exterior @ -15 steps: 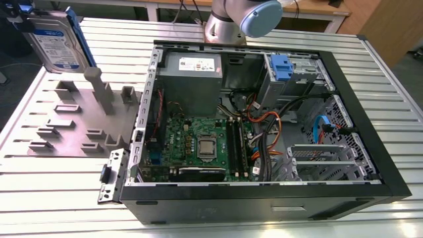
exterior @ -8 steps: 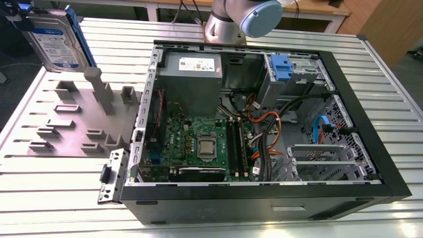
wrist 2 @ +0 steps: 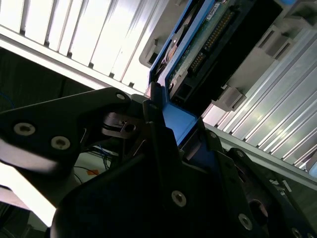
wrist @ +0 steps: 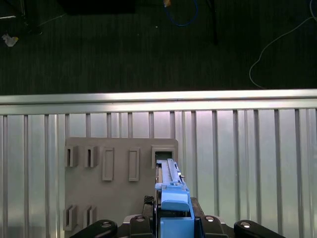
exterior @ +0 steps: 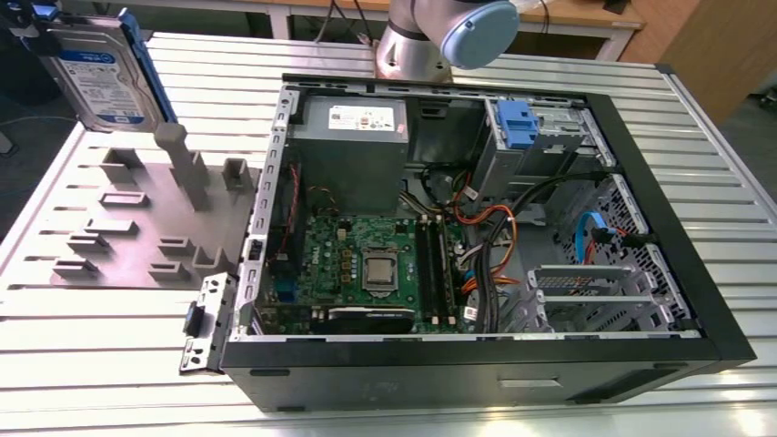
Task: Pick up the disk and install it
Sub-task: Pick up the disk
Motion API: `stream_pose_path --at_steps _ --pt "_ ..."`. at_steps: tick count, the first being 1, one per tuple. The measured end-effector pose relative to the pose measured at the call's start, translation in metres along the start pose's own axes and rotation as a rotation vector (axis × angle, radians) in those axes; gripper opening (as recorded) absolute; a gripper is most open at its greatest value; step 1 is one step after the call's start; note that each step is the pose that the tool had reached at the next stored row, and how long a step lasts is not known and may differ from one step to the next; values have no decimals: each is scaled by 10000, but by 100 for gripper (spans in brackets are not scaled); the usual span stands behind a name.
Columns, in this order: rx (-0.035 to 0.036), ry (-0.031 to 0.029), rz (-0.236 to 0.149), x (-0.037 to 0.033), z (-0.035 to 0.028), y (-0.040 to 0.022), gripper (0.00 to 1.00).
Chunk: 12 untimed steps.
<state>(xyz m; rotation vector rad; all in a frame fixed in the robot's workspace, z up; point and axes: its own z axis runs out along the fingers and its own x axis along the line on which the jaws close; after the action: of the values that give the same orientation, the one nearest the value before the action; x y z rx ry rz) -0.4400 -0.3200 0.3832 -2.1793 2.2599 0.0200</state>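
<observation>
The black gripper seems clamped on the blue bracket of the flat silver-grey, white-labelled disk. The disk stands upright over the far corner of the grey slotted plate, edge-on to match its slot.

1. The arm shows in the exterior view as a silver joint with a pale blue cap, at the far side.
2. In both wrist views the black gripper points downward.
3. Its jaws are clamped on the blue frame of the disk, one jaw on each side.
</observation>
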Motion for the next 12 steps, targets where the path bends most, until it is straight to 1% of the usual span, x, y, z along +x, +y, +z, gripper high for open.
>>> stream_pose_path --at_steps 12 --pt "-1 0 0 0 -27 0 36"
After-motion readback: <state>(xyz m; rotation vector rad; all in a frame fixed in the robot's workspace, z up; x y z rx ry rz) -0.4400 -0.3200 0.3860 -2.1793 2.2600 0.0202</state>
